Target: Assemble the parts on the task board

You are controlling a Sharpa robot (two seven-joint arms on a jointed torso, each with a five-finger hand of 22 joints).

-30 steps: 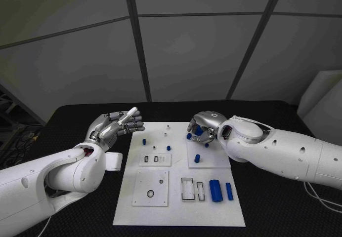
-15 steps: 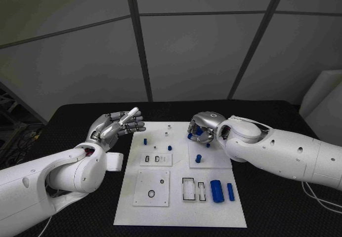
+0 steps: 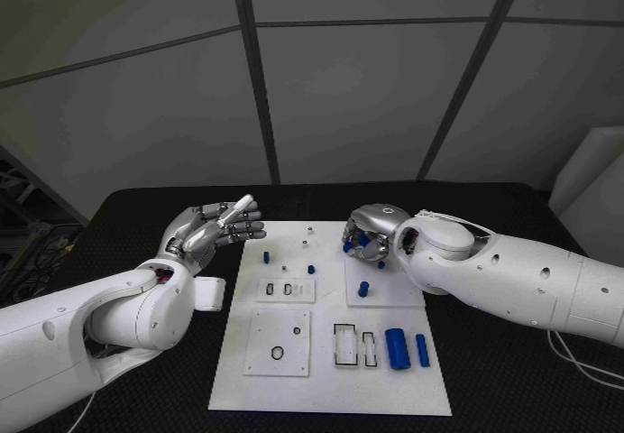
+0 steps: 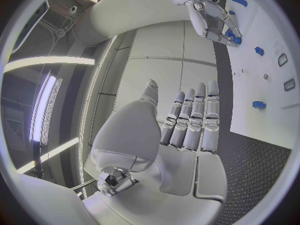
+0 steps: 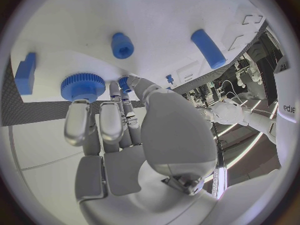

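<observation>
The right hand [image 3: 371, 233] is lowered over the far part of the task board [image 3: 332, 379], its fingers [image 5: 78, 122] touching a blue gear [image 5: 82, 86] (whether it is grasped cannot be told). The left hand [image 3: 208, 227] is kept raised beside the board, released, probably to leave room.

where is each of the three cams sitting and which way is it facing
Head view: on the robot's head, looking down at the white task board; both arms show.
Left wrist view: behind the raised left hand, facing out beside the board.
Right wrist view: behind the right hand, facing a blue toothed wheel.
Both wrist views share the board.
</observation>
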